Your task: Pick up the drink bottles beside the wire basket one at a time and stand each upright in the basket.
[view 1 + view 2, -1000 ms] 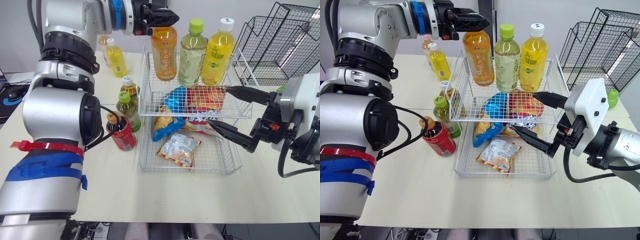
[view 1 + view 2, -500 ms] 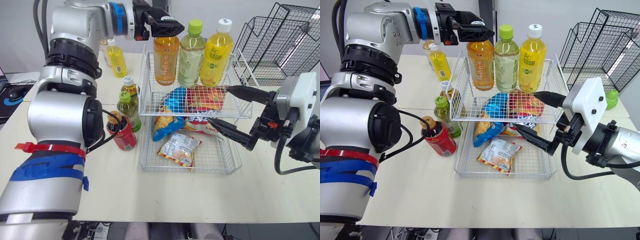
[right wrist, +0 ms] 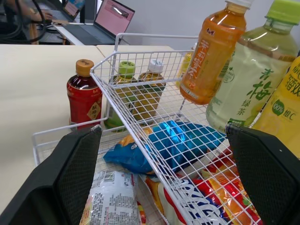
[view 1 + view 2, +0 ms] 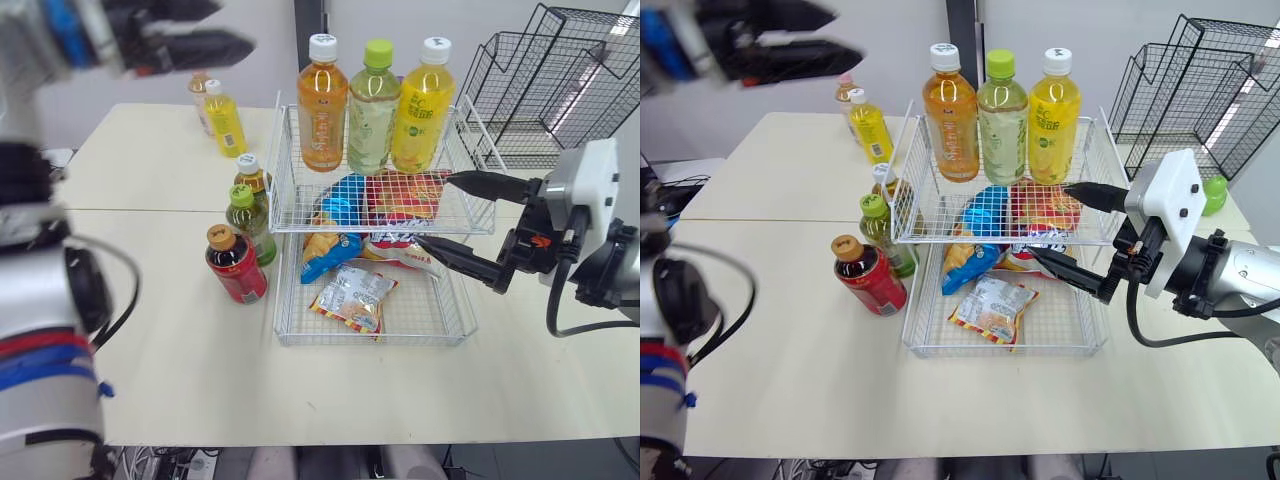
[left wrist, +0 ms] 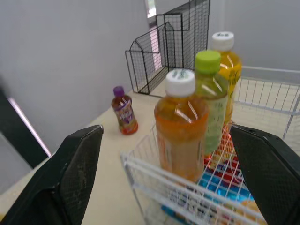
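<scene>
Ahead of released, empty left end effector [image 4: 232,25]: orange bottle [image 4: 323,100] upright in wire basket [image 4: 283,160]; right end effector [image 4: 435,210] released.

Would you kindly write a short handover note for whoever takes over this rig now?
Left gripper: open, empty, raised over the table's far left.
Right gripper: open, empty, reaching in at the white wire basket's right side.
Done: orange plastic bottle, pale-green plastic bottle and yellow plastic bottle stand upright in the upper tier.
Left: red-labelled dark bottle, green-capped bottle and white-capped amber bottle beside the basket's left; small yellow bottle and pink-capped bottle further back.
</scene>
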`<action>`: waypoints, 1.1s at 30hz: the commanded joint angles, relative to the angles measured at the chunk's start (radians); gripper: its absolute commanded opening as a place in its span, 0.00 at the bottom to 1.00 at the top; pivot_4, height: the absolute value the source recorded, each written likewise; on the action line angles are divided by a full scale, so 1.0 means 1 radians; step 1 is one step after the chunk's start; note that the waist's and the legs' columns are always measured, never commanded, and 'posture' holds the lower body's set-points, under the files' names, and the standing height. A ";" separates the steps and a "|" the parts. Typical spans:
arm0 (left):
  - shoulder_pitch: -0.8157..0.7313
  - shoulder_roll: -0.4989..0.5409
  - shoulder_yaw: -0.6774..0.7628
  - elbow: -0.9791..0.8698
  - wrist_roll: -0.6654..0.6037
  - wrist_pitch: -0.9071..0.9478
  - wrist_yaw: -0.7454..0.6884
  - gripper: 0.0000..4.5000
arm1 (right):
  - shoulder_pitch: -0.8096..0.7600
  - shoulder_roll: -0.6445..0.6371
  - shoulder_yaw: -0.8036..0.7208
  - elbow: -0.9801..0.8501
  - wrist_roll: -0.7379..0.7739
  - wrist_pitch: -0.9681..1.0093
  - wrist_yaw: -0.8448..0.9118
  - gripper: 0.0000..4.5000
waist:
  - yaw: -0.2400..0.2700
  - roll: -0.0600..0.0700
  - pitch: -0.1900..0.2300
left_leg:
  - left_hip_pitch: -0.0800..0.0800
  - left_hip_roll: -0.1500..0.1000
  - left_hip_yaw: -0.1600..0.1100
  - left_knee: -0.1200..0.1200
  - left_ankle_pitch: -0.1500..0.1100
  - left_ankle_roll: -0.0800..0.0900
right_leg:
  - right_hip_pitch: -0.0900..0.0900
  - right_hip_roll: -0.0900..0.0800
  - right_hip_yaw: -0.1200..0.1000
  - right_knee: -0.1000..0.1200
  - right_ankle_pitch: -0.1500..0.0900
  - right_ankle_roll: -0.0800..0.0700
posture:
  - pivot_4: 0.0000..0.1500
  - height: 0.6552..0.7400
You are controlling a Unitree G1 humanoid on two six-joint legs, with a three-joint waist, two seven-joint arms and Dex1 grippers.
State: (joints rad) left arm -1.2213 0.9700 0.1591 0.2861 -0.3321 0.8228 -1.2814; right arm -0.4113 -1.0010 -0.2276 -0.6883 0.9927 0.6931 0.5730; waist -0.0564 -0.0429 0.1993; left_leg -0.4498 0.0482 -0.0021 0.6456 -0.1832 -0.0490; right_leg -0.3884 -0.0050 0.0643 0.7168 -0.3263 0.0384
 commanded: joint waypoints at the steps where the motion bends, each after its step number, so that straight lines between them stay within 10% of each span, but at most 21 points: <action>1: 0.171 0.088 0.117 -0.167 -0.048 -0.008 0.006 0.99 | -0.060 0.016 0.051 0.041 -0.064 -0.074 0.123 1.00 | 0.001 0.000 0.000 | 0.001 0.001 0.001 0.000 0.000 0.000 | 0.000 0.000 0.001 0.000 0.000 0.000 | 1.00 0.95; 8: 0.691 0.189 0.368 -0.393 -0.129 0.071 -0.032 0.99 | -0.184 0.063 0.161 0.122 -0.073 -0.088 0.345 1.00 | 0.008 0.000 0.000 | 0.001 0.002 0.001 0.000 0.000 0.000 | 0.001 -0.003 0.000 0.000 0.000 0.000 | 1.00 0.95; 15: 1.062 0.034 0.595 -0.687 -0.268 0.204 0.058 0.99 | -0.173 0.088 0.158 0.090 -0.063 -0.076 0.398 1.00 | 0.024 0.000 0.000 | 0.001 0.001 0.000 0.000 0.000 0.000 | 0.001 -0.006 -0.001 0.000 0.000 0.000 | 1.00 0.95; 22: 1.011 -0.227 0.508 -0.916 -0.387 0.275 0.419 0.99 | -0.138 0.053 0.079 0.104 -0.033 -0.061 0.438 1.00 | 0.034 -0.001 -0.001 | 0.006 -0.001 -0.001 0.001 0.000 0.001 | 0.009 -0.008 -0.002 -0.002 0.000 0.000 | 1.00 0.95; 33: 0.971 -0.464 0.268 -1.046 -0.244 0.183 0.883 0.99 | -0.021 0.074 0.058 0.072 -0.091 -0.112 0.452 1.00 | 0.026 -0.001 -0.002 | 0.016 -0.001 0.000 -0.002 0.000 0.001 | 0.018 -0.004 0.000 -0.004 0.000 0.000 | 1.00 0.95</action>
State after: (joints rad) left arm -0.2480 0.5058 0.4482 -0.7185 -0.6024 1.0369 -0.4398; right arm -0.4387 -0.9275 -0.1356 -0.5879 0.9046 0.6105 1.0171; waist -0.0301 -0.0443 0.1976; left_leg -0.4336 0.0467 -0.0016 0.6439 -0.1836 -0.0484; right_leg -0.3709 -0.0081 0.0648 0.7127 -0.3263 0.0385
